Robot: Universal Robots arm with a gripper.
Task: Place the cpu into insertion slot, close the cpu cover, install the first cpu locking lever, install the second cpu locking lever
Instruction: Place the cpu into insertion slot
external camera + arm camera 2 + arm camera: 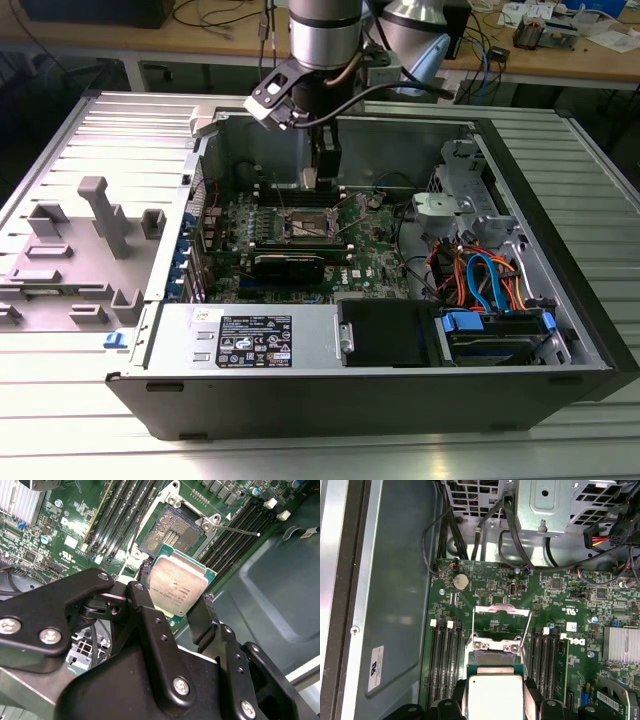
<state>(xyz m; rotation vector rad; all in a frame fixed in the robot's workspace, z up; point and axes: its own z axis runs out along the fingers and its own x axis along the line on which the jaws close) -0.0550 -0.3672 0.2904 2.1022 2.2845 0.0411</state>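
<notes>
My gripper [175, 599] is shut on the cpu [178, 586], a flat square chip with a silver top, its black fingers [145, 602] pressing two opposite edges. The chip hangs just above and to one side of the insertion slot [172, 531], a dark square socket in a silver frame on the green board. The socket lies uncovered, with nothing in it. In the first wrist view the cpu [495, 696] sits at the edge of the slot [495, 657], and the cpu cover [501, 611] is swung open beyond it. A thin locking lever [527, 632] stands raised. In the exterior view the gripper [319, 180] is over the slot [308, 226].
Long black memory slots [125, 515] flank the socket on both sides. A finned heatsink [621, 644] lies farther along the board. The case holds a drive cage [455, 205], orange and blue cables [485, 275] and a power supply [250, 340]. Grey fixtures [100, 215] stand on the table at the exterior view's left.
</notes>
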